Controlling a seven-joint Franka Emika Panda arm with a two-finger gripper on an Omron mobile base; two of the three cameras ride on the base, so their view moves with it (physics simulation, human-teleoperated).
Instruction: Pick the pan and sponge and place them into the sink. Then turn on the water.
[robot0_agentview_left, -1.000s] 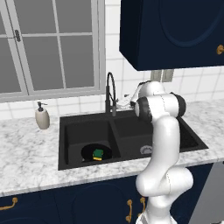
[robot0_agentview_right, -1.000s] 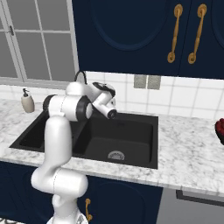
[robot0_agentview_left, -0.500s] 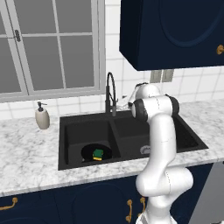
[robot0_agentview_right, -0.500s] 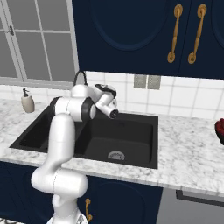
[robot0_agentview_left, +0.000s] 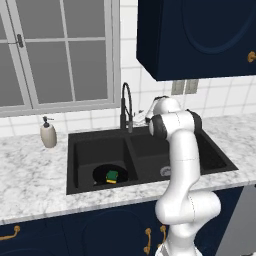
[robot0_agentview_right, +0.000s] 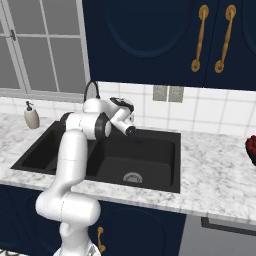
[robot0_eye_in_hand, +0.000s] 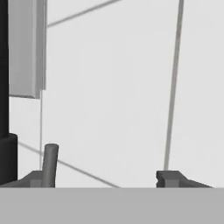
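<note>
The black pan (robot0_agentview_left: 103, 172) lies in the left basin of the black sink (robot0_agentview_left: 205, 152), and the yellow-green sponge (robot0_agentview_left: 112, 176) rests on it. My gripper (robot0_agentview_left: 145, 116) hovers over the sink's back rim, just right of the tall black faucet (robot0_agentview_left: 126, 102) and facing the tiled wall. In the hand view my gripper (robot0_eye_in_hand: 103, 179) is open, its fingertips (robot0_eye_in_hand: 169, 178) wide apart. A thin grey lever (robot0_eye_in_hand: 50, 162) stands by the left tip, with the faucet's black body (robot0_eye_in_hand: 4, 96) beyond it. No water runs from the spout.
A beige soap dispenser (robot0_agentview_left: 48, 134) stands on the marble counter (robot0_agentview_left: 30, 175) left of the sink. The right basin holds a steel drain (robot0_agentview_right: 132, 177). Dark cabinets (robot0_agentview_left: 200, 35) hang above. A red object (robot0_agentview_right: 251, 147) sits at the far right of the counter.
My arm has swung a little to the left, bringing the hand closer to the faucet. Pan and sponge have not moved.
</note>
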